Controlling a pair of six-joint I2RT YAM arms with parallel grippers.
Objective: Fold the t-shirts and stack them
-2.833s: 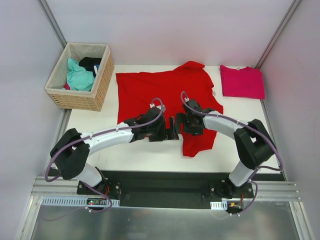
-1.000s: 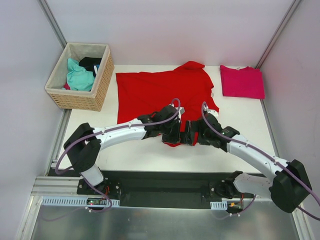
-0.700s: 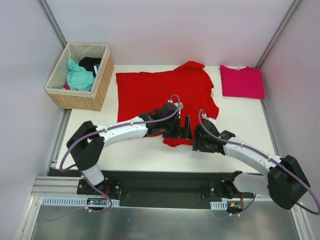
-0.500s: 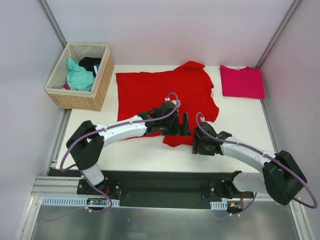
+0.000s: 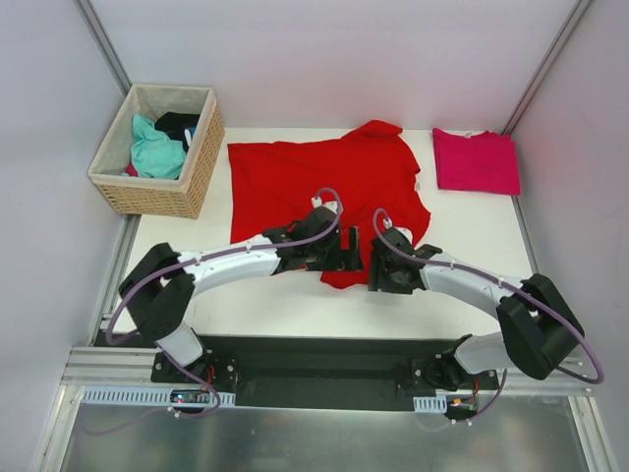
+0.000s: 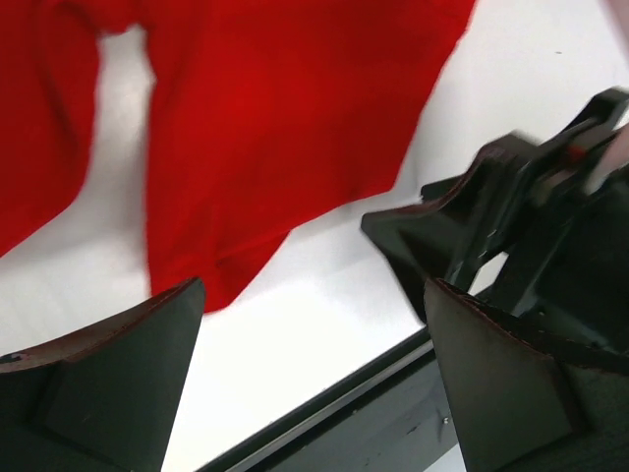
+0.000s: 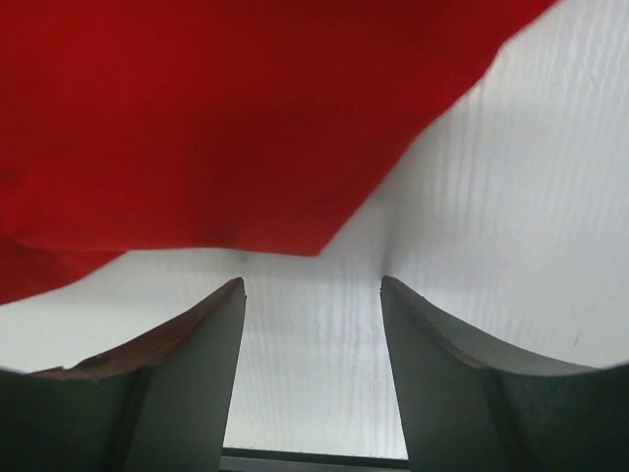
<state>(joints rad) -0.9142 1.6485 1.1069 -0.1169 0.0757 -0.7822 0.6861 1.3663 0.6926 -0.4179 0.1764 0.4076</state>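
Observation:
A large red t-shirt (image 5: 295, 172) lies spread on the white table, its near flap ending in a point by the grippers. A magenta-pink t-shirt (image 5: 477, 160) lies folded at the back right. My left gripper (image 5: 352, 258) hangs open and wide over the red flap's near edge; in the left wrist view the red cloth (image 6: 275, 128) lies beyond its fingertips (image 6: 147, 334), with nothing between them. My right gripper (image 5: 376, 267) sits just right of it, low on the table. Its jaws (image 7: 313, 283) stand apart and empty, the red hem (image 7: 246, 147) just past the tips.
A wicker basket (image 5: 201, 157) holding teal and dark clothes (image 5: 155, 147) stands at the back left. The black mounting rail (image 5: 334, 356) runs along the table's near edge. The two grippers are almost touching each other. White walls close in both sides.
The right gripper slid a little right and toward the table's near edge and its jaws narrowed. The left gripper shifted slightly to the right, still open.

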